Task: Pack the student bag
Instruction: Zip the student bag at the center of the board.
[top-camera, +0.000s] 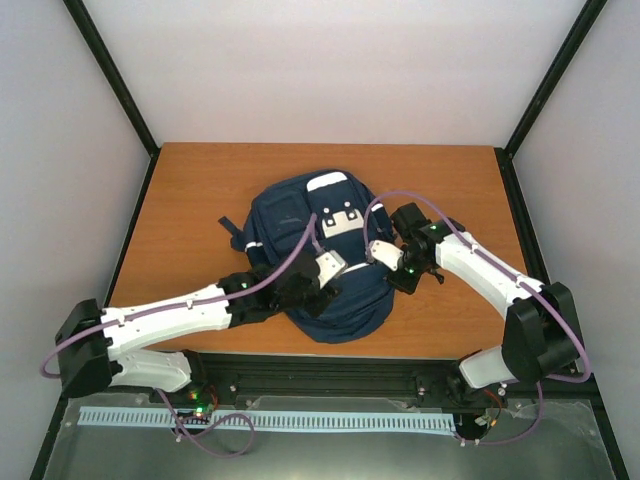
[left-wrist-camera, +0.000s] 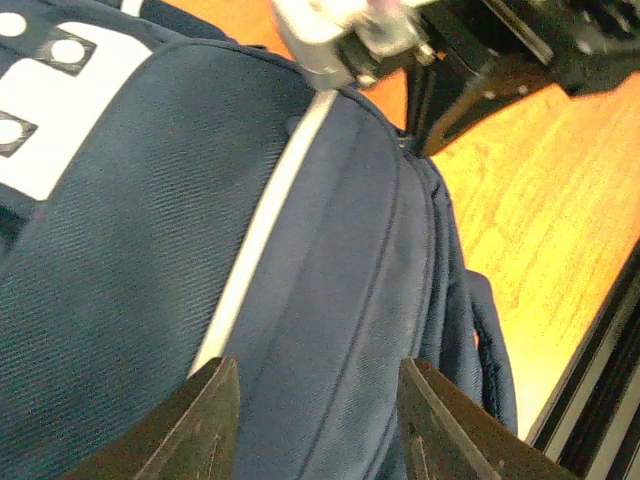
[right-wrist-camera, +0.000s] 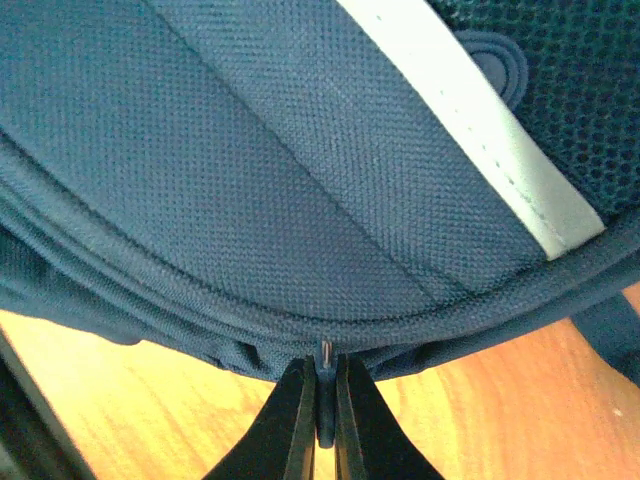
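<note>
One student bag (top-camera: 300, 215) here, a navy woven-fabric backpack lying flat in the middle of the wooden table (top-camera: 200, 190), its top toward the far edge. Two arms are on it. One white patch (top-camera: 340, 221) on the front carries three white dots on dark squares in the left wrist view, and there is one white label (top-camera: 328, 182) at the top; no writing can be read on either. The right wrist view shows coarse weave, one smooth stitched white stripe (right-wrist-camera: 470, 130) and a patch of mesh (right-wrist-camera: 580, 90). The right gripper (right-wrist-camera: 322, 368) is pinched tight on a thin dark zipper tab (right-wrist-camera: 325, 398) at the bag's curved edge seam. The left gripper (left-wrist-camera: 315, 365) hangs over the bag's fabric, jaws apart, holding nothing.
</note>
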